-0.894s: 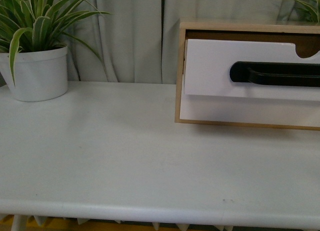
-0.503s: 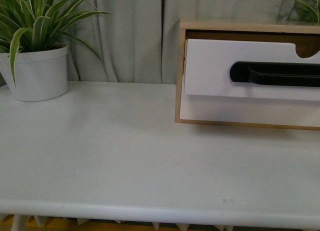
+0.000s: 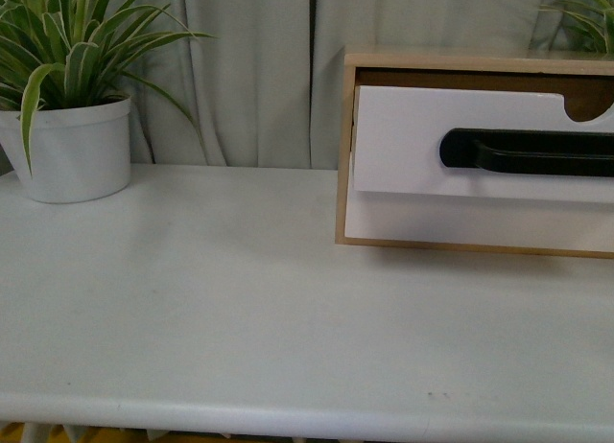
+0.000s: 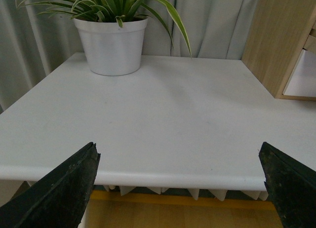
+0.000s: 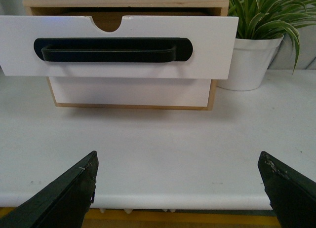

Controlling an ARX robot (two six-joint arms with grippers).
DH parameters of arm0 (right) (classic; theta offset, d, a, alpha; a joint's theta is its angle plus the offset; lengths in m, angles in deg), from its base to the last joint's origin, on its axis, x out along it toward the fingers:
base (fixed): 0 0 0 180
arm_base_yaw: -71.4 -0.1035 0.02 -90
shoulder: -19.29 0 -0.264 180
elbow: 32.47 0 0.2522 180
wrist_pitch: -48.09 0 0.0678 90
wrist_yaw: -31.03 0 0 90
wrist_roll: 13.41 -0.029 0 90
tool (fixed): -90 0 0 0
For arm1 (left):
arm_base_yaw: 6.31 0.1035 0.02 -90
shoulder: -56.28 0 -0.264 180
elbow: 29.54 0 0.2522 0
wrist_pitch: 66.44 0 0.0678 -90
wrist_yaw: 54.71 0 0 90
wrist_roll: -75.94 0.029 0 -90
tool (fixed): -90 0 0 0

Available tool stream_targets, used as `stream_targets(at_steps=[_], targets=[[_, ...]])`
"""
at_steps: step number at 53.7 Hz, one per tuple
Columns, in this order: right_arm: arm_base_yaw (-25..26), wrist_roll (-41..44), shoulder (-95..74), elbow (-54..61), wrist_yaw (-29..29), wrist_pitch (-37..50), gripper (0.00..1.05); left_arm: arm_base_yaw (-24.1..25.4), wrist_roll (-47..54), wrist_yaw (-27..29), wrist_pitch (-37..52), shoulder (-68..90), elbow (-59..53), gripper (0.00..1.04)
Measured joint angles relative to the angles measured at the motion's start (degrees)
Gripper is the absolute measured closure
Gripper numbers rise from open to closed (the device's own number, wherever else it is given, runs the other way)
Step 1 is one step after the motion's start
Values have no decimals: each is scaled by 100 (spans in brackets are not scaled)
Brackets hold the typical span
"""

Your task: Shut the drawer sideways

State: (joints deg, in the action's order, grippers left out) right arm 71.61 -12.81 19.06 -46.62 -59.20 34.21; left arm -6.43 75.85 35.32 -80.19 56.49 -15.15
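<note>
The drawer [image 3: 413, 146] has a white front, a long black bar handle [image 3: 528, 152] and a half-round notch in its top edge. It sticks out from a light wood cabinet [image 3: 342, 146] at the right of the white table [image 3: 240, 299]. The right wrist view faces the drawer [image 5: 207, 45] head on, pulled out above a plain white front [image 5: 128, 91]. My right gripper [image 5: 178, 188] is open at the table's front edge, well short of the drawer. My left gripper [image 4: 178, 188] is open too, near the front edge, away from the cabinet [image 4: 276, 45]. Neither arm shows in the front view.
A white pot with a striped green plant [image 3: 77, 146] stands at the table's back left. Another potted plant [image 5: 252, 55] stands beside the cabinet's other side. Grey curtains [image 3: 249, 69] hang behind. The table's front edge [image 4: 148, 176] lies under both grippers.
The front view has shifted slightly: the cabinet, plant and table edge sit a little lower in the picture. The drawer stands out just as far.
</note>
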Motion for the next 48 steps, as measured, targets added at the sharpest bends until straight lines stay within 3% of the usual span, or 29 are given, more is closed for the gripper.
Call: stream_targets(at_steps=[48], targets=[[2, 0, 0, -2, 0, 0, 9, 0, 0, 0, 0, 0, 0, 6]])
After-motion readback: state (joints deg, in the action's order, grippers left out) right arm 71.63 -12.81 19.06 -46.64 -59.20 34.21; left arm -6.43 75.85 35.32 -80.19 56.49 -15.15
